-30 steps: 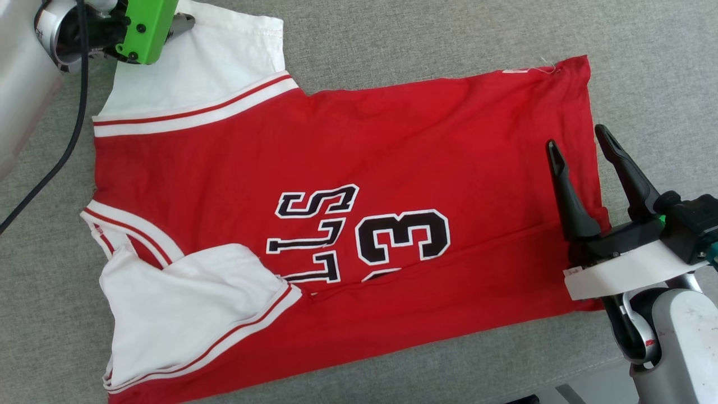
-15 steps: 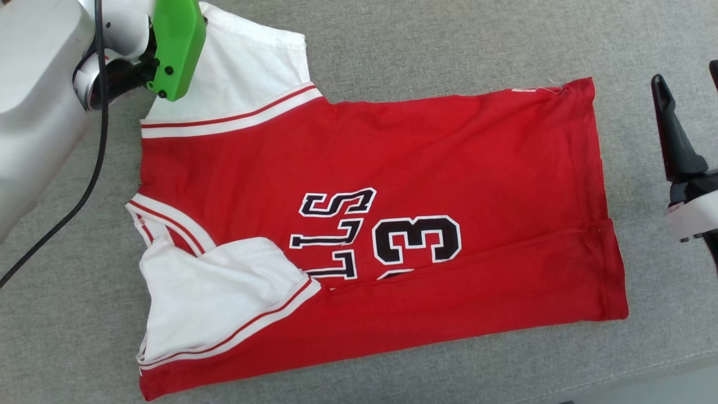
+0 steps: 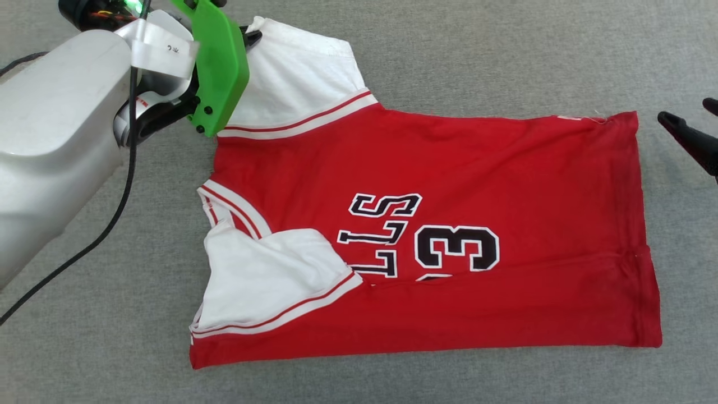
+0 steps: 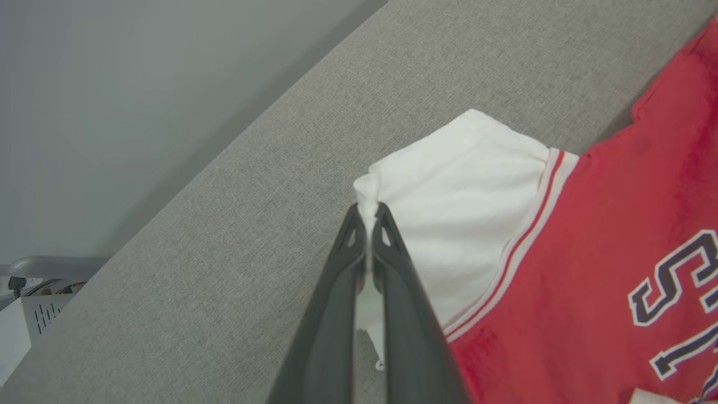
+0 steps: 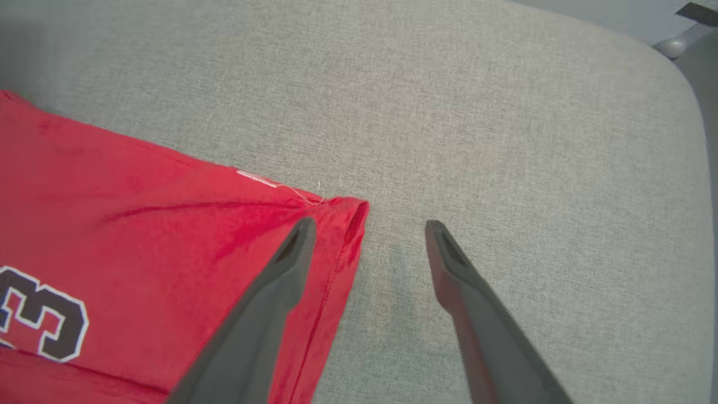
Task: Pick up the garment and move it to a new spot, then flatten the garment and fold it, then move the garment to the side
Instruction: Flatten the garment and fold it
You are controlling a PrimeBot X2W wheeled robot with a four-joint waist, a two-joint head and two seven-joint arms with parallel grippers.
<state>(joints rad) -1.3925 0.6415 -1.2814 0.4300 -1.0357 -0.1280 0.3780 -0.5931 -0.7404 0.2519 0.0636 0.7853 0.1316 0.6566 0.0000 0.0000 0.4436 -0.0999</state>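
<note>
The garment (image 3: 449,179), a red jersey with white sleeves and a black "3", lies flat on the grey cushion, with its near sleeve folded over the chest. In the left wrist view my left gripper (image 4: 367,216) is shut on the outer corner of the far white sleeve (image 4: 465,191), and cloth is pinched between its fingertips. From the head it sits at the garment's upper left, behind its green mount (image 3: 216,73). My right gripper (image 5: 370,225) stands open well above the cushion, to the right of the hem's far corner (image 5: 348,210). It shows at the right edge (image 3: 685,110) of the head view.
The grey cushion (image 3: 505,50) spreads all around the garment. Its far edge runs diagonally in the left wrist view, with a wall beyond. Its rounded corner (image 5: 673,67) lies right of my right gripper. A black cable (image 3: 112,213) hangs from the left arm.
The head camera has shifted, sliding the whole picture rightward. My left gripper has shut on the white sleeve's corner. My right gripper has left the hem's middle for its far corner.
</note>
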